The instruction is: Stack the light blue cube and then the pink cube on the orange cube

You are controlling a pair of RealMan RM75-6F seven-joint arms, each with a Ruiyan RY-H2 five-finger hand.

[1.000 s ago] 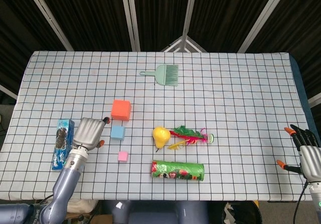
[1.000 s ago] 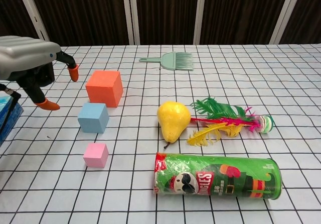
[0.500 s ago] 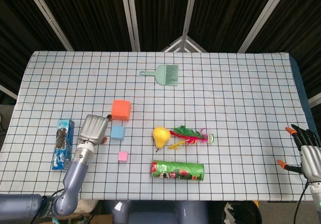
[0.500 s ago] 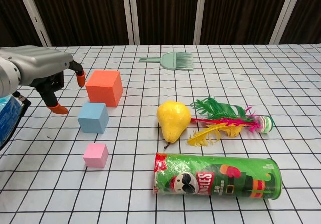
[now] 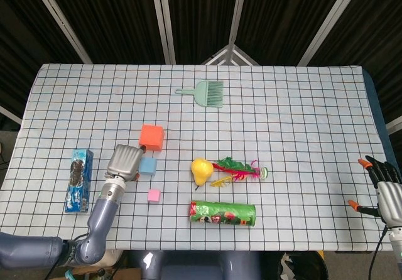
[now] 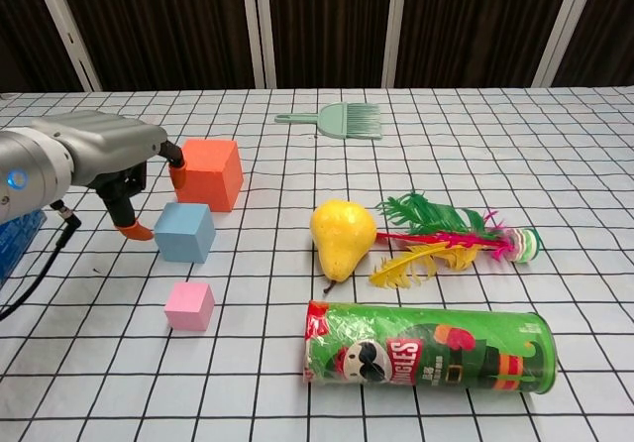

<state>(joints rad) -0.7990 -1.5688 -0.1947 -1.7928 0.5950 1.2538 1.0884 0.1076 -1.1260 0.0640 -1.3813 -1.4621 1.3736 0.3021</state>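
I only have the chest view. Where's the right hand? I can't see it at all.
Observer: The right hand is by the near right corner of the table, fingers spread, holding nothing.
Operator: What's the blue thing at my left edge?
Observer: A blue snack packet, lying flat, left of the left hand.
Operator: From above, is that hand over the light blue cube?
Observer: No, it is against the left side of the light blue cube; I cannot tell whether they touch.

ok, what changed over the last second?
The left hand moved rightward, closing in on the light blue cube, fingers apart and holding nothing. The orange cube, pink cube and right hand stayed put.
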